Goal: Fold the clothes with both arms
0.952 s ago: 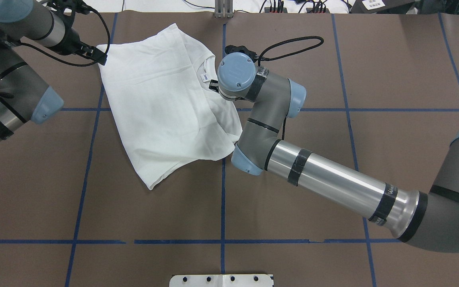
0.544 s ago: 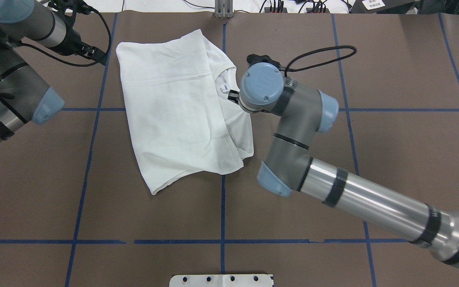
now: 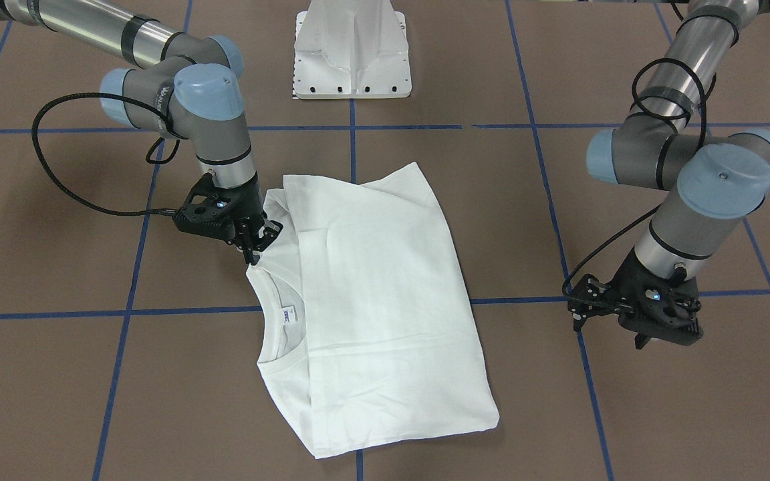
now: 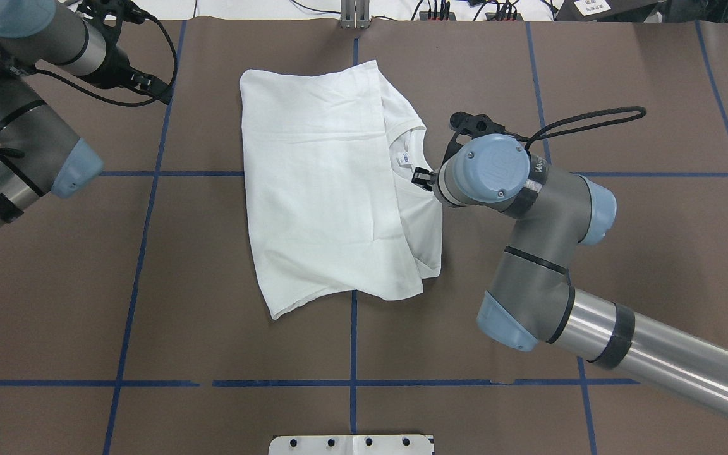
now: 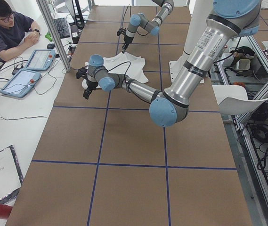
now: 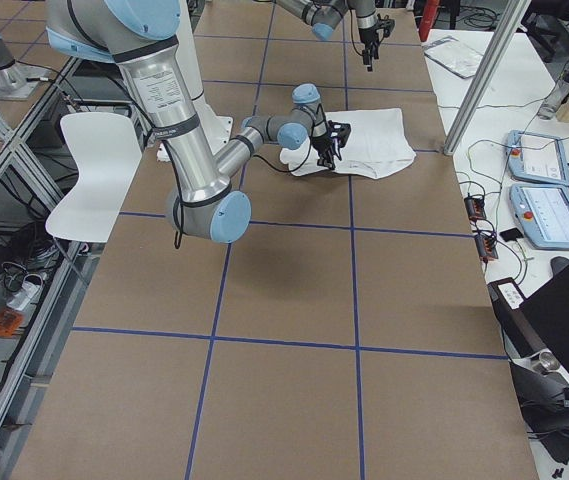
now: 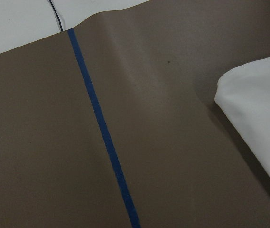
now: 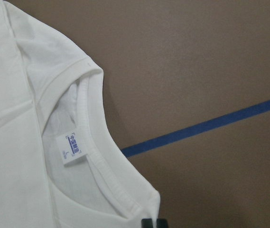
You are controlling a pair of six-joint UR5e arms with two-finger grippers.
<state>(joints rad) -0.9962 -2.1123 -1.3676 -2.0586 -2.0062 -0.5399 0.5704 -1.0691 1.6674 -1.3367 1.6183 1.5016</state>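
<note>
Seen across a brown surface [image 3: 91,401] marked with blue tape lines [image 3: 124,312]: a white T-shirt [image 3: 385,294], lying flat and already partly folded, one side turned over the body to give a rough rectangle. Placed around the central tape crossing, neck end toward the robot's right, hem end toward its left. Collar [image 8: 101,156] open and facing up, with a small label [image 8: 72,148] inside.

Right end effector [image 3: 259,242] down at the shoulder edge just beside the collar, fingertips drawn close together and apparently pinching the cloth there, no gap visible between them in the wrist view. Left end effector [image 4: 163,95] well apart from the cloth, hanging above bare surface off the hem end, carrying nothing. Its fingers stand wide open.

Likely step in hand: sliding or squaring the shirt by the pinched shoulder, ready for the next fold.

To do it well:
- Keep the pull low and parallel to the surface, dragging the thin cloth as one piece rather than peeling the folded layer open.
- Move slowly, since a grip on a single shoulder risks swinging the far end round.
- Line up the long edge with a tape line.
- Bring the left end effector to the opposite corner before any lift, raising both ends together.
- Watch for bunching beneath the collar.
</note>
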